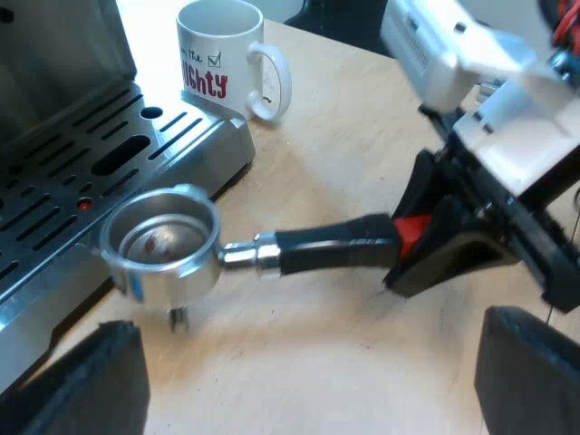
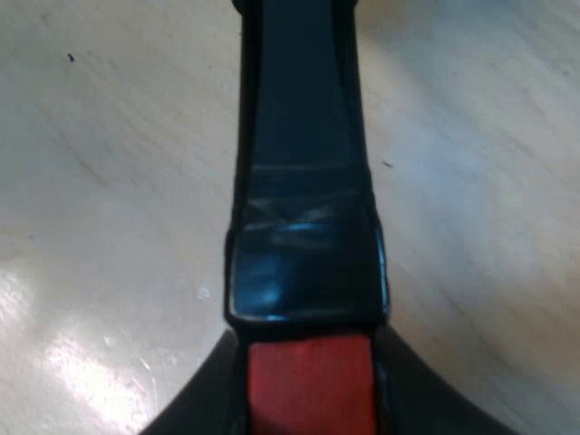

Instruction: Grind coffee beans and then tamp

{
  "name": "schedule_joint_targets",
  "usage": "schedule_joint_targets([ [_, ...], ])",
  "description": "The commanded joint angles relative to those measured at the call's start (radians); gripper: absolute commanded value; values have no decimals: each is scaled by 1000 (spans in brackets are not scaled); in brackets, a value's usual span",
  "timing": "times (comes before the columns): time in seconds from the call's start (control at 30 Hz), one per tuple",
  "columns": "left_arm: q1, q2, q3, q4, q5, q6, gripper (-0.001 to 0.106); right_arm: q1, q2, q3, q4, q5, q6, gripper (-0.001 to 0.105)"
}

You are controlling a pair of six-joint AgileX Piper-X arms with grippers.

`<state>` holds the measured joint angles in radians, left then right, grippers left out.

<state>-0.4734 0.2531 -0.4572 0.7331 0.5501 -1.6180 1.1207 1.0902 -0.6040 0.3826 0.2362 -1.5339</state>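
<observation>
The metal holder point(image 1: 163, 240) lies level beside the edge of the espresso machine's drip tray point(image 1: 82, 172), its basket holding only a dark smear. Its dark handle point(image 1: 331, 246) runs out to the red end point(image 1: 412, 231), where my right gripper point(image 1: 444, 240) clamps it. In the right wrist view the handle point(image 2: 299, 181) and red end point(image 2: 308, 367) sit squeezed inside my right gripper point(image 2: 306, 412), whose fingers point(image 2: 195, 408) press on both sides. My left gripper point(image 1: 313, 390) hovers open over the wooden table near the holder, with nothing between its fingers point(image 1: 86, 385).
A white mug point(image 1: 227, 59) with red lettering stands on the table past the drip tray's corner. The wooden table point(image 1: 344, 127) stretches bare between the mug and the holder's handle.
</observation>
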Motion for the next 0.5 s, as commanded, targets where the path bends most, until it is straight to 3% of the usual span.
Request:
schedule_joint_targets([
  [0.03, -4, -5, -1, -2, 6, -8, 79, -1, 23, -12, -98, 11, -15, 0],
  [0.5, -4, -5, -1, -2, 6, -8, 79, -1, 187, -12, -193, -16, -11, 0],
])
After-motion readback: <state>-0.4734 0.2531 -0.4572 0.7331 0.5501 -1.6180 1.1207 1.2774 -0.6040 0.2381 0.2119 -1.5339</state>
